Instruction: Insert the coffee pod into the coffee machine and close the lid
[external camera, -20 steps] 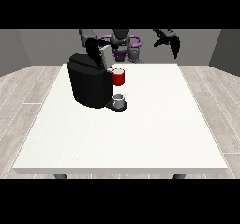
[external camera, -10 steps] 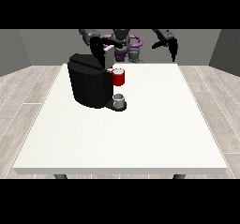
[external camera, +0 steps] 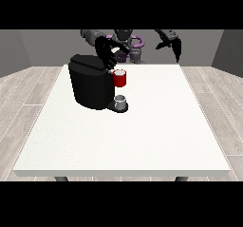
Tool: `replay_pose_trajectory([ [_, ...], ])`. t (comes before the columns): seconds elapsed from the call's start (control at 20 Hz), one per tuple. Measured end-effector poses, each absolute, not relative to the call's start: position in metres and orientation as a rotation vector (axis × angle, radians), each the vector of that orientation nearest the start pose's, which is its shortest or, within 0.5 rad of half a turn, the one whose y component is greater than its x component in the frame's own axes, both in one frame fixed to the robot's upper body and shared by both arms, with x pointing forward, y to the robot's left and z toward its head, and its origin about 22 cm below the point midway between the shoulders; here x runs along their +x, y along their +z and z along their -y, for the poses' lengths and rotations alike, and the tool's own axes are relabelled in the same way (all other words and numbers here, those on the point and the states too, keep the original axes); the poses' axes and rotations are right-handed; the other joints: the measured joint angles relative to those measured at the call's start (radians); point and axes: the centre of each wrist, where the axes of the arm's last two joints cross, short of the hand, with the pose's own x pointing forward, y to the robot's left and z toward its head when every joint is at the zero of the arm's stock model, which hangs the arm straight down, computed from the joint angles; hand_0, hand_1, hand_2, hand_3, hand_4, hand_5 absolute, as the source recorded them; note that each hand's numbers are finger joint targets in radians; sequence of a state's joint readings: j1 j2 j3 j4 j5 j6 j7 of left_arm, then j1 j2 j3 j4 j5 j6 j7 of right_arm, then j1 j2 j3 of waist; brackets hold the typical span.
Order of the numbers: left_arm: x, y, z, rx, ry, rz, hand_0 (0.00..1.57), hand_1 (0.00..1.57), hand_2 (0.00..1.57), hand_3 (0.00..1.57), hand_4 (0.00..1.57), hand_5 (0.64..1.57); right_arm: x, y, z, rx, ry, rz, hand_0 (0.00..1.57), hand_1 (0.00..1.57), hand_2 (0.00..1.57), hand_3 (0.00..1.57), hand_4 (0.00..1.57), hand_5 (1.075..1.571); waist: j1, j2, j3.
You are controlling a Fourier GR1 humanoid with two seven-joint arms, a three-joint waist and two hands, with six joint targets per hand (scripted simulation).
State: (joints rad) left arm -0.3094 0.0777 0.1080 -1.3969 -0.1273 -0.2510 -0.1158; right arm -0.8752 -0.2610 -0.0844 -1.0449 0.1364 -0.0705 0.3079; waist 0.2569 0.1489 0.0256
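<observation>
White bench (external camera: pixel 142 136) fills your view, with the machine (external camera: pixel 90 86) standing toward its far left. At the machine's top right corner hovers the hand at the view's left (external camera: pixel 107 55), fingers spread and holding nothing. A red thing at the machine (external camera: pixel 120 78) sits just below that hand, a grey thing (external camera: pixel 120 100) lower at the base; you cannot tell it for the pod. Well right of the machine, the hand at the view's right (external camera: pixel 170 41) hangs raised, fingers unreadable.
</observation>
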Motion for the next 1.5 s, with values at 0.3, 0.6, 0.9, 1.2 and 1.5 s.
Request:
replay_pose_trajectory([
  [0.3, 0.321, 0.049, -0.230, -0.115, -0.399, 1.788, 0.00, 0.00, 0.00, 0.00, 0.40, 1.571, 0.414, 0.197, 0.230, -0.373, 0.227, 1.556, 0.00, 0.00, 0.00, 0.00, 0.15, 1.571, 0.054, 0.029, 0.0084],
  [0.6, 0.329, 0.064, -0.220, -0.157, -0.444, 1.831, 0.00, 0.00, 0.00, 0.00, 0.38, 1.571, 0.404, 0.229, 0.249, -0.465, 0.186, 1.550, 0.00, 0.00, 0.00, 0.00, 0.00, 1.571, 0.119, 0.072, 0.0143],
  [0.9, 0.338, 0.077, -0.206, -0.218, -0.496, 1.866, 0.00, 0.00, 0.00, 0.00, 0.20, 1.571, 0.395, 0.263, 0.269, -0.585, 0.198, 1.584, 0.00, 0.00, 0.00, 0.00, 0.00, 1.571, 0.197, 0.127, 0.0211],
  [1.2, 0.346, 0.094, -0.189, -0.265, -0.564, 1.900, 0.00, 0.00, 0.00, 0.00, 0.30, 1.571, 0.383, 0.281, 0.285, -0.595, 0.111, 1.567, 0.00, 0.00, 0.00, 0.00, 0.00, 1.571, 0.263, 0.181, 0.0337],
  [1.5, 0.348, 0.114, -0.164, -0.304, -0.626, 1.940, 0.00, 0.00, 0.00, 0.00, 0.33, 1.571, 0.384, 0.305, 0.236, -0.436, 0.203, 1.856, 0.00, 0.00, 0.00, 0.00, 0.10, 1.571, 0.350, 0.224, -0.0083],
])
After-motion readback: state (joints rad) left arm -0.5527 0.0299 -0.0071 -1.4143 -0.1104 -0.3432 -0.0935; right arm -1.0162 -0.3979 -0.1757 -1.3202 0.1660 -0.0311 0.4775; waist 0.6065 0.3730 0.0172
